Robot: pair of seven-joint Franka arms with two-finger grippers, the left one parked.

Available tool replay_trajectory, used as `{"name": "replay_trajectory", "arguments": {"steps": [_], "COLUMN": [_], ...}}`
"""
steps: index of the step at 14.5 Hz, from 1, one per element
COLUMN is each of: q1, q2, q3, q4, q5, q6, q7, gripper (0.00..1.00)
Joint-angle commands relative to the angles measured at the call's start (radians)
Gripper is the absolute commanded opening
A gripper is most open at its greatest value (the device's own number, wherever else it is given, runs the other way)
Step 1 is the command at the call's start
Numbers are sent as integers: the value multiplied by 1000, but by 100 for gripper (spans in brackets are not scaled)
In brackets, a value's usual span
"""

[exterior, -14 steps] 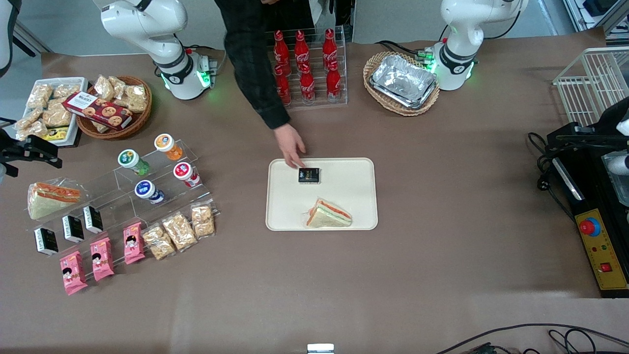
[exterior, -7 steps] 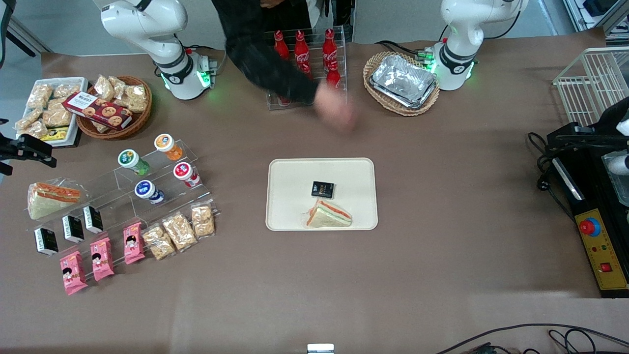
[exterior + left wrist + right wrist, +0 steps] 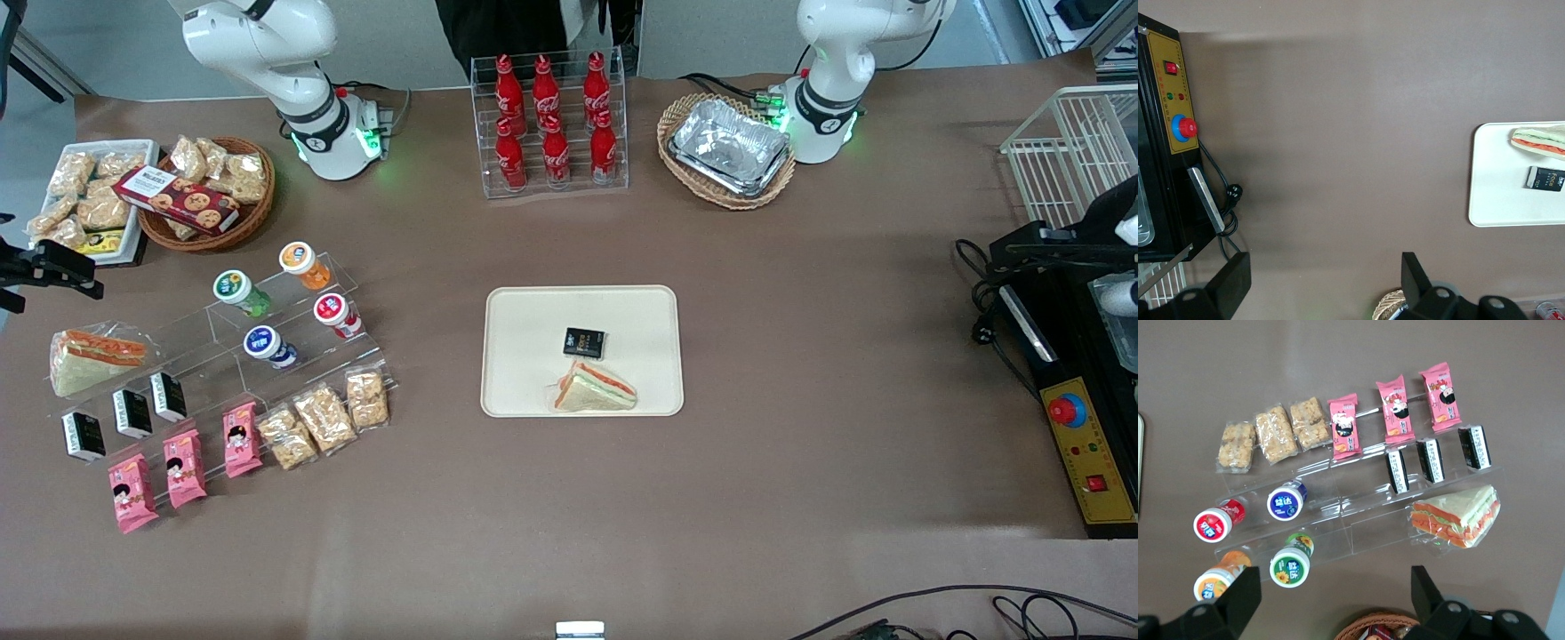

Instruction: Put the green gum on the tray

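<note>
Tray [image 3: 1485, 180]: cut by the picture's edge in the left wrist view, one end unseen; only a sliver of its rim [image 3: 1140, 463] shows in the right wrist view. Gripper [image 3: 1331, 600]: two dark fingers visible, bases cut by the frame edge, high above the table. Wicker basket [image 3: 1373, 628] beside the gum: mostly cut off. Gum lid lettering: legible.

The red bottles [image 3: 551, 120] in the clear rack carry white Coca-Cola script. Printing shows on the gum lids, the cookie box [image 3: 175, 197] and the small black pack [image 3: 583, 341] on the tray [image 3: 524, 356], but only that on the gum lids is legible.

The gripper [image 3: 1331, 603] hangs above the snack display.
</note>
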Motion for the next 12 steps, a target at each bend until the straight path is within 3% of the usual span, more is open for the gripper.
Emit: {"name": "replay_trajectory", "arguments": {"steps": [1,4,7,12], "q1": [-6,3,-2,1], "q2": [-117,-330,-445,-442], "q3": [-4,24,84,104], "q4": [-120,-366,-498,-549], "q5": [29,38,32,-1], "q6": [-5,54,73,97], "q7": [23,209,260,265], "gripper": [100,100,100,100]}}
